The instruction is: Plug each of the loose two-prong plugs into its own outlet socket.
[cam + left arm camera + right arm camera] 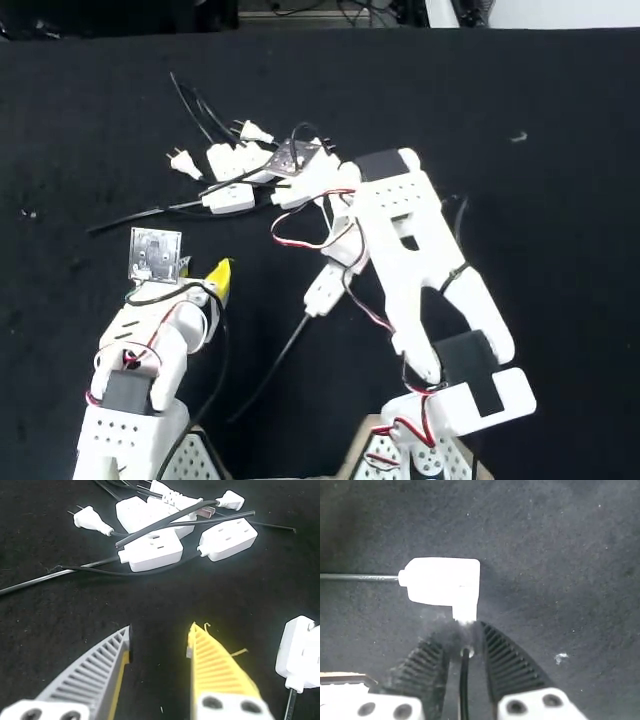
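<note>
Black surface: carries every item I have on screen.
Outlet sockets: I count four from the left wrist, three bunched together and a lone socket at my right gripper.
Loose plugs: two lie free at the bunch, an outer plug and a back plug.
Left gripper: fingers part open, nothing between them, apart from the bunch.
Right gripper: fingers nearly closed on a held plug, its cord running back between them; the plug's front touches a white socket block.
Views: high view gives me the right arm stretched to the lone socket; the right wrist view gives the grip.
</note>
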`<state>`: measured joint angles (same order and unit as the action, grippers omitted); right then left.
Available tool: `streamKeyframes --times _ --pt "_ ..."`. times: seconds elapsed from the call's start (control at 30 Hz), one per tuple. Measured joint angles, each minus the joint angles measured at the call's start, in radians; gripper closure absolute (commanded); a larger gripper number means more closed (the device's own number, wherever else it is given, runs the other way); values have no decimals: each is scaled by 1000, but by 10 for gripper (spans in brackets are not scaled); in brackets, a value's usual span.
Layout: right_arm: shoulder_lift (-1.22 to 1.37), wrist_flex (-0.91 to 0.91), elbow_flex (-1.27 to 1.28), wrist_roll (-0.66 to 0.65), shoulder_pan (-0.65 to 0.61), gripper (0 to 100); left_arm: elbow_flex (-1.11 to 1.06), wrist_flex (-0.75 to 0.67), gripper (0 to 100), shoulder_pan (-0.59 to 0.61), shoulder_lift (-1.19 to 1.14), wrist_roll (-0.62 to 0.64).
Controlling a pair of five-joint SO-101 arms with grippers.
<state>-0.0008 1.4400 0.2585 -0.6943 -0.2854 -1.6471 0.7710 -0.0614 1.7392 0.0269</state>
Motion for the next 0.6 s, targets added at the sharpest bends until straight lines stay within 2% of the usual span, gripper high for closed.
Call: streamKeyframes --times 0.3,0.6 --pt "0 41 0 83 0 988 0 18 809 0 0 0" --pt "0 41 0 95 -48 988 0 21 809 0 0 0"
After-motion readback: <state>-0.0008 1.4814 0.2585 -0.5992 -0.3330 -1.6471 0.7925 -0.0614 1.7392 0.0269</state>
